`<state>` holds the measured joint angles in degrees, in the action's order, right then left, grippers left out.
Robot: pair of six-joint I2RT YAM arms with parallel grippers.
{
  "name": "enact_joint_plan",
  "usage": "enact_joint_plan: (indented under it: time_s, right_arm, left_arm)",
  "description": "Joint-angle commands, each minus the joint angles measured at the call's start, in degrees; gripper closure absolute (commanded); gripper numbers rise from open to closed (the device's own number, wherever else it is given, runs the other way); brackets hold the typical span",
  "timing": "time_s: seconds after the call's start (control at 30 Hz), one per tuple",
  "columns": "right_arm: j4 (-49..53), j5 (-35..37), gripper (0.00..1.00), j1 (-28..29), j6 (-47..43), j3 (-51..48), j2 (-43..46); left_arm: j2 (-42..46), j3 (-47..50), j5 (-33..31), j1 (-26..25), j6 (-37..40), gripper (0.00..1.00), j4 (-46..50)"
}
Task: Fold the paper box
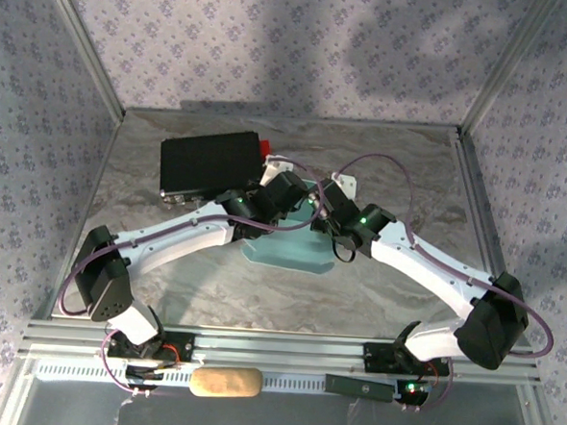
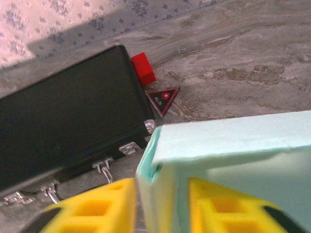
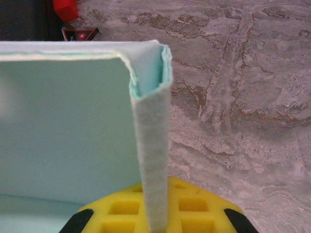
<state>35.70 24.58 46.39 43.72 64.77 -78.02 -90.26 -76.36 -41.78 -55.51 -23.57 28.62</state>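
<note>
The paper box (image 1: 290, 256) is seen just below the centre of the overhead view, lying on the marbled table (image 1: 410, 191) with its side walls raised. It is met from above by both arms, which are bent in towards it from the lower left and lower right corners.

In the left wrist view, a folded wall of the pale card is found between the yellow fingers (image 2: 97, 208) of the left gripper (image 2: 160, 216) at the bottom edge. One finger is set close against each side of that wall. The wall is not actually pressed.

In the right wrist view, the right gripper (image 3: 155, 218) is seen pressed together on a thin upright wall of the box. The edge of the card runs straight down the middle of the frame into the yellow pads (image 3: 194, 213). The corner where this wall meets the long side is seen in the upper centre, rounded and slightly open.

A black case (image 1: 209, 163) is placed above and to the left of the box in the overhead view. A separate red block (image 1: 265, 146) is set by its right end. Metal latches (image 2: 104, 167) are visible along its lower edge in the left wrist view, and a small red and black triangular label (image 2: 164, 98) is seen just beside it. A tan oblong object (image 1: 225, 382) lies at the bottom of the overhead view, between the arm bases.
</note>
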Motion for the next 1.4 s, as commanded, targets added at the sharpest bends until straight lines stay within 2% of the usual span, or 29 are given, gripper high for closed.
enact_joint_plan:
  time_s: [0.0,0.07,0.13,0.3,0.47,0.8,1.17,1.37]
  right_arm:
    - [0.85,-0.03,1.0,0.28,0.23,1.86,0.33]
    - [0.68,-0.31,1.0,-0.05,0.22,1.67,0.19]
    - [0.6,-0.7,1.0,-0.25,0.24,1.58,0.15]
    - [-0.11,-2.12,1.0,-0.87,0.2,1.26,0.11]
    - [-0.38,-3.03,1.0,-1.06,-0.14,1.23,0.41]
    - [-0.9,-4.67,1.0,-1.39,-0.39,1.85,-0.25]
    - [-1.01,-7.61,1.0,-1.73,-1.53,2.29,-0.55]
    - [-2.74,-8.66,1.0,-2.0,-1.35,1.83,-0.56]
  left_arm:
    - [4.23,0.58,4.03,-0.59,1.01,0.54,0.0]
    - [6.83,0.77,9.16,-0.57,1.62,0.39,-0.28]
    - [8.97,0.6,15.62,-0.19,2.6,0.33,-0.09]
    - [15.36,4.97,32.78,6.12,2.7,0.36,-2.65]
    - [18.78,8.54,43.7,12.83,4.53,0.44,-3.13]
    - [17.52,9.96,47.62,15.67,5.91,0.61,-5.24]
    - [15.98,11.7,56.87,20.92,8.13,0.63,-9.54]
    - [15.47,12.45,60.5,22.35,9.05,0.69,-10.69]
